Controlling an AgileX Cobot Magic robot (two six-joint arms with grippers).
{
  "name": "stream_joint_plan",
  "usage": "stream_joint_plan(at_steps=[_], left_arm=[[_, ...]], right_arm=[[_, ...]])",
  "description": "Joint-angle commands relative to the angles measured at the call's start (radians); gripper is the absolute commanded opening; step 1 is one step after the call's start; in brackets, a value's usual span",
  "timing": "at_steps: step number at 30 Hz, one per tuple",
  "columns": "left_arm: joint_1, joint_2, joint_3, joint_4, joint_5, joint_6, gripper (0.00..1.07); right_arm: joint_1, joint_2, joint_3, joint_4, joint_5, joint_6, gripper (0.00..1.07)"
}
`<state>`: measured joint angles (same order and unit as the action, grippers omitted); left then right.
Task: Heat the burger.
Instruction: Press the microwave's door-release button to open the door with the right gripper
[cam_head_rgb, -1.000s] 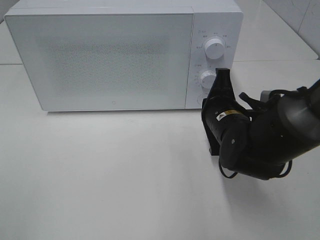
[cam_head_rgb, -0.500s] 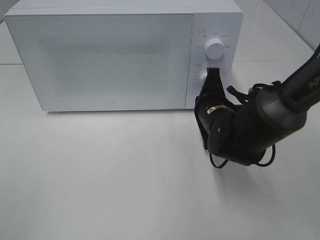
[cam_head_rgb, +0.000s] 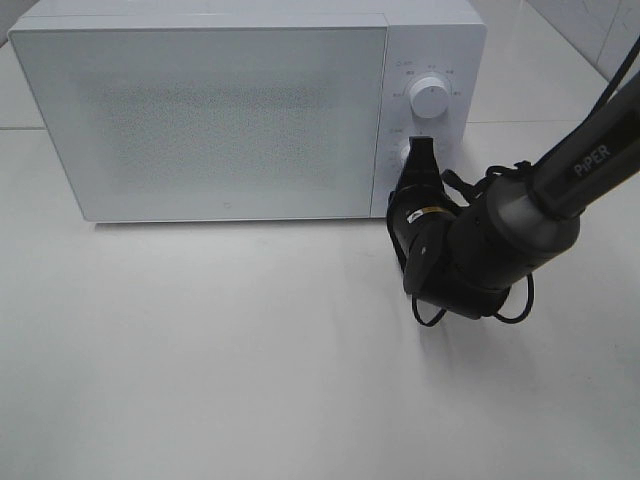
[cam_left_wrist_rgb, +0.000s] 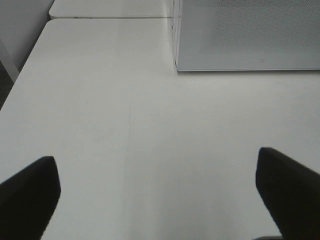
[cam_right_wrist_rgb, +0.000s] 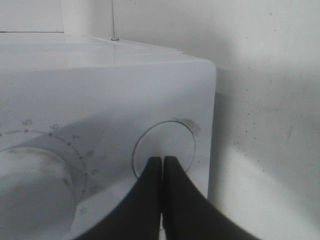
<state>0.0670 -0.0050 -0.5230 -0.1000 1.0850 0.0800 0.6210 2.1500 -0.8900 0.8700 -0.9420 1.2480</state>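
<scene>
The burger is out of view; the white microwave stands with its door closed. My right gripper is shut with nothing in it. It points at the microwave's control panel, below the upper knob. In the right wrist view its tips are pressed together against a round button, beside a numbered dial. In the left wrist view my left gripper is open and empty over the bare table, its fingers wide apart, well away from the microwave.
The white table spreads in front of the microwave. Its left edge shows in the left wrist view. The right arm's dark body and cables hang over the table at the microwave's front right corner.
The right arm has moved left and closer to the control panel, bringing the shut tips up against the panel. The microwave and the left gripper have not moved.
</scene>
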Motion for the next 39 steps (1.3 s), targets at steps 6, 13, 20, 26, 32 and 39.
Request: stream_joint_plan(at_steps=[6,13,20,26,32,39], left_arm=[[0.0,-0.006,0.004,-0.003,-0.012,-0.004,1.0],[0.0,-0.006,0.004,-0.003,-0.012,-0.004,1.0],[0.0,-0.006,0.004,-0.003,-0.012,-0.004,1.0],[0.0,-0.006,0.004,-0.003,-0.012,-0.004,1.0],[0.0,-0.006,0.004,-0.003,-0.012,-0.004,1.0],[0.0,-0.006,0.004,-0.003,-0.012,-0.004,1.0]], right_arm=[[-0.025,0.012,-0.023,0.015,-0.006,-0.058,0.0],[-0.036,0.024,-0.06,0.004,-0.026,-0.058,0.0],[-0.036,0.026,-0.085,0.004,-0.121,-0.055,0.0],[-0.039,0.035,-0.115,0.0,-0.184,-0.043,0.0],[-0.039,0.053,-0.184,-0.025,-0.271,-0.039,0.0],[-0.039,0.053,-0.198,-0.027,-0.271,-0.04,0.0]])
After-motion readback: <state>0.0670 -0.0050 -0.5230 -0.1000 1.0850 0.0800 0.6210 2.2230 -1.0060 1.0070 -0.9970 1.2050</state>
